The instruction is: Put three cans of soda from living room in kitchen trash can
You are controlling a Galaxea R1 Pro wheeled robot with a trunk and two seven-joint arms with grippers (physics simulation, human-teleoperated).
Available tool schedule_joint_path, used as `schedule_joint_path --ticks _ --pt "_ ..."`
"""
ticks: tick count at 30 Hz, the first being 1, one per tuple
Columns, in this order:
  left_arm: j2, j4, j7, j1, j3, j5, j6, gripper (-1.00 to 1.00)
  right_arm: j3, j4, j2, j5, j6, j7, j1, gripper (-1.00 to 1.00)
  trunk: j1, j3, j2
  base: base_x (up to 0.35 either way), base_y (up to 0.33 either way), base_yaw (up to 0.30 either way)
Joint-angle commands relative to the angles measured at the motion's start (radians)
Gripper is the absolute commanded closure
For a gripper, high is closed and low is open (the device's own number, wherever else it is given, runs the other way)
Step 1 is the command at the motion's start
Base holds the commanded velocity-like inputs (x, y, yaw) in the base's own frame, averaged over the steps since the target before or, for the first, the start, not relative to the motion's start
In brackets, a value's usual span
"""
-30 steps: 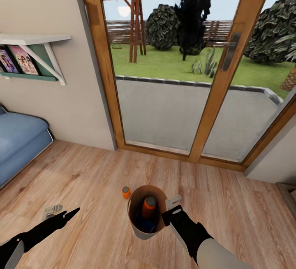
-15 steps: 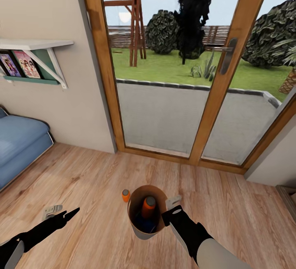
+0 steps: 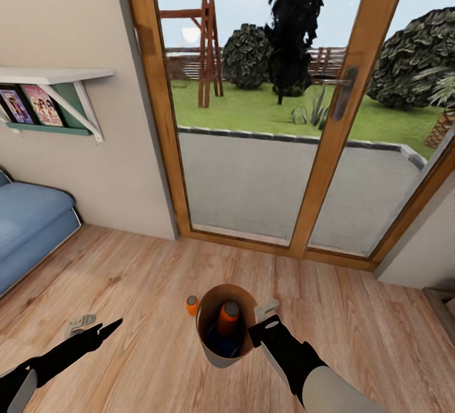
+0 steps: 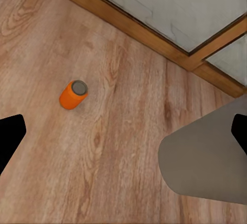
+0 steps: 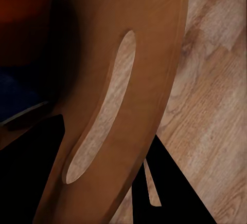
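My right gripper (image 3: 260, 323) is pinching the rim of the tash can (image 3: 215, 351): in the right wrist view one dark finger (image 5: 31, 152) is sitting inside the brown wall (image 5: 154, 54) and the other finger (image 5: 170, 183) is outside it, over the wood floor (image 3: 354, 324). The wall has a long slot cut through it, and the floor is showing through this slot. The bin is tilting a little toward me in the head view, and I cannot tell if its bottom is touching the floor.

Inside the bin an orange can (image 3: 229, 317) is standing up with its grey top visible, and under it something dark blue (image 3: 218, 341) is lying, which is probably the blue can, but it is too dark to be sure.

My left gripper (image 3: 95, 332) is hovering low over the floor, apart from the bin, with its two fingers spread wide and holding nothing. In the left wrist view the second orange can (image 4: 73, 94) is standing upright on the floor between the fingers' line of sight and the door frame, near the grey outside of the bin. In the head view this can (image 3: 191, 305) is just beside the bin's rim.

Beyond are the glass garden doors (image 3: 253, 160) with wood frames, and a blue sofa (image 3: 28, 223) is showing at the left under a wall shelf (image 3: 50, 75).
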Motion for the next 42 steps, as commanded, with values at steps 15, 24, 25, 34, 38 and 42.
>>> schedule_joint_path --ticks 15,24,25,34,38,42 --pt "0.000 0.000 0.000 0.000 0.000 0.000 0.000 -1.00 0.000 -0.001 0.000 0.001 -0.002 0.009 0.000 1.00 0.000 0.025 0.000 0.000 0.000 -0.070" --pt "0.000 0.000 0.000 0.000 0.000 0.000 0.000 -1.00 0.000 -0.001 0.000 0.002 -0.002 0.009 0.000 1.00 0.000 0.039 0.000 0.000 0.000 -0.052" --pt "0.000 0.000 0.000 0.000 0.000 0.000 0.000 -1.00 0.000 -0.001 0.000 0.002 -0.002 0.009 0.000 1.00 0.000 0.041 0.000 0.000 0.000 -0.013" --pt "0.000 0.000 0.000 0.000 0.000 0.000 -0.001 -1.00 0.000 -0.001 0.000 0.001 -0.002 0.009 0.000 1.00 0.000 0.056 0.000 0.000 0.000 -0.004" --pt "0.000 0.000 0.000 0.000 0.000 0.000 -0.001 -1.00 0.000 -0.001 0.000 0.001 -0.002 0.009 0.000 1.00 0.000 0.063 0.000 0.000 0.000 0.000" --pt "0.000 0.000 0.000 0.000 0.000 0.000 -0.001 -1.00 0.000 -0.001 0.000 0.001 -0.002 0.009 0.000 1.00 0.000 0.069 0.000 0.000 0.000 0.000"
